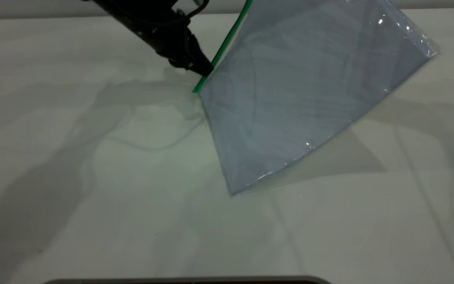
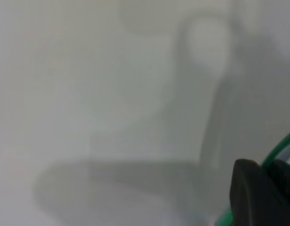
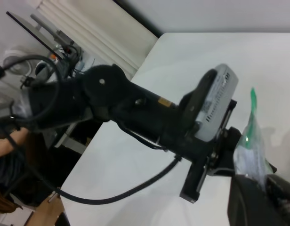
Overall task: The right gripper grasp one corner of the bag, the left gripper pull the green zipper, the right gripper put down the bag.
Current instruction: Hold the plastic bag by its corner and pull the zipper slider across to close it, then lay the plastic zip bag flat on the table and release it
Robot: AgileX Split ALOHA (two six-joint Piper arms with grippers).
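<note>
Two jaws of the left gripper closed on the lifted bag's green zipper strip

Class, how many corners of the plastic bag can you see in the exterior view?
3: one beside the left tool at the green strip's end, one low near the table, one at right. The fourth is out of frame.

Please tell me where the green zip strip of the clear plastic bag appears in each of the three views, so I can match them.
Exterior view: the thin bright-green plastic zip strip runs diagonally from top centre down to the left hand.
Left wrist view: a short piece shows at the right edge.
Right wrist view: it is seen end-on, at the right.
Shared landmark: the left hand's black fingers, closed on the strip.
</note>
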